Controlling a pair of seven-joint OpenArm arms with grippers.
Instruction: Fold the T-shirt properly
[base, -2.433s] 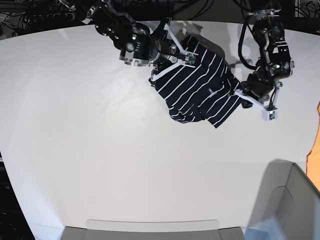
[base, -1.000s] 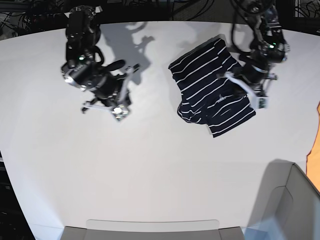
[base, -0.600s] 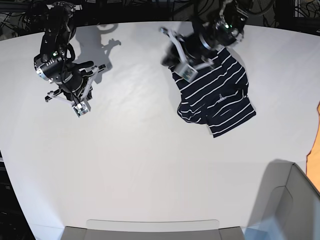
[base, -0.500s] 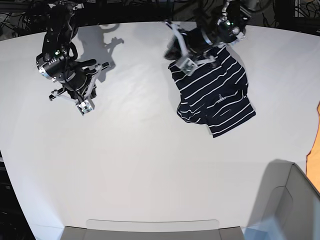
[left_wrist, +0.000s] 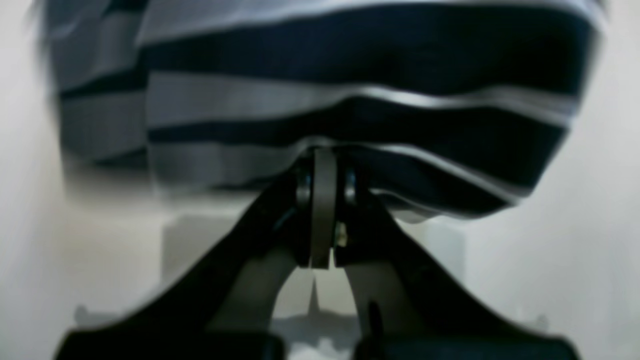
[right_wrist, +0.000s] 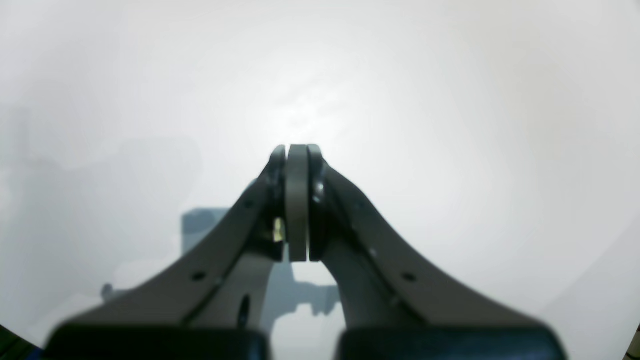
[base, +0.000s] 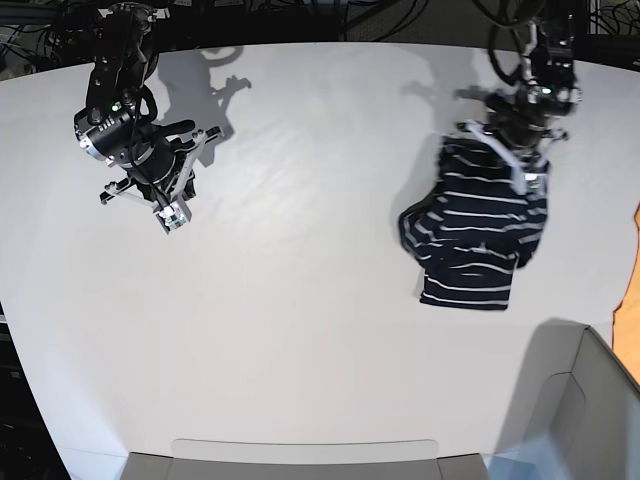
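Left arm is reaching in from the far edge on the base view's right, wrist angled downward. Left gripper (left_wrist: 322, 210) is showing its jaws pressed flat together, pads meeting along one thin seam; view blurred.

Right arm is hanging over the base view's left side, forearm dark, wrist tilted down and slightly inward. Right gripper (right_wrist: 297, 200) is pointing downward, jaws closed tight with nothing between them, fingers (right_wrist: 235, 235) converging to a point.
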